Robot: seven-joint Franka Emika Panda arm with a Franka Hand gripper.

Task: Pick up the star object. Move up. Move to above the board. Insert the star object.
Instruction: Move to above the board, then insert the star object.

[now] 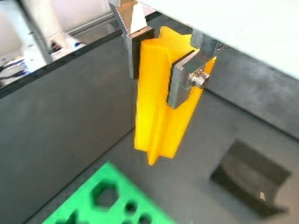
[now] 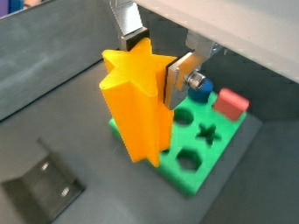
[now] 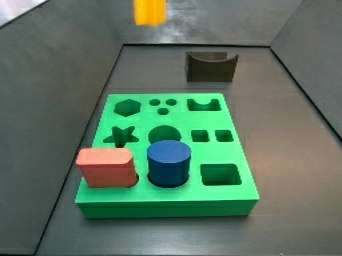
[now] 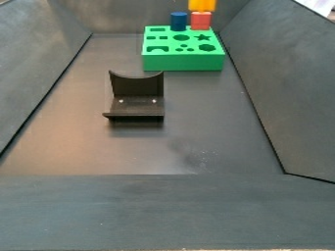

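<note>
My gripper point(image 1: 162, 66) is shut on the star object point(image 1: 162, 96), a tall orange-yellow ridged bar that hangs upright between the silver fingers point(image 2: 179, 77) in both wrist views. The star-shaped end of the star object point(image 2: 135, 105) is level with the pads. In the side views only a short end of the star object point(image 3: 150, 10) point(image 4: 203, 4) shows at the frame's edge, high above the floor; the gripper itself is out of frame there. The green board point(image 3: 167, 207) point(image 4: 183, 61) point(image 2: 198, 171) point(image 1: 82, 206) lies on the floor below, its star hole point(image 3: 122, 136) open.
A red rounded block point(image 3: 107, 167) point(image 2: 232, 103) and a blue cylinder point(image 3: 168, 163) point(image 2: 198, 85) stand in the board. The dark fixture point(image 3: 210, 66) point(image 4: 133, 98) point(image 1: 251, 175) stands on the floor beyond the board. Sloped grey walls point(image 3: 60, 120) enclose the floor.
</note>
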